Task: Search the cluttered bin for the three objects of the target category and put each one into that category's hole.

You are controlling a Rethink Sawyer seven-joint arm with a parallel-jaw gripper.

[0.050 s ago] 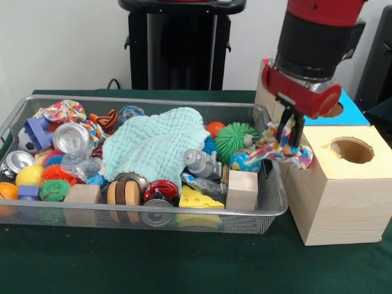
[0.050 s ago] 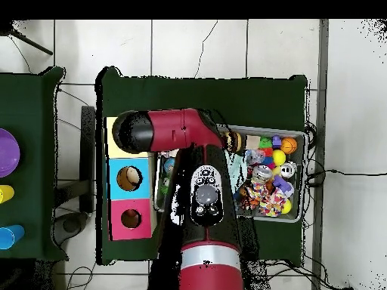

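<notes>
My gripper (image 1: 289, 136) hangs over the right end of the wire bin (image 1: 153, 210), shut on a multicoloured patterned cloth (image 1: 283, 150). The cloth dangles above the bin's right rim and touches the near box's top left corner. That pale wooden box (image 1: 343, 196) has a round hole (image 1: 351, 150) in its top, to the right of the cloth. A second patterned cloth (image 1: 61, 111) lies at the bin's far left. In the overhead view the arm's wrist (image 2: 143, 130) covers the gripper and sits over the yellow box (image 2: 113, 130).
The bin also holds a light-green towel (image 1: 153, 144), crushed cans (image 1: 70, 136), wooden blocks (image 1: 242, 190), a yellow cheese wedge (image 1: 199, 199), spiky balls (image 1: 234, 138) and other toys. A blue box (image 2: 128, 177) and a pink box (image 2: 130, 219) stand in a row with the yellow one.
</notes>
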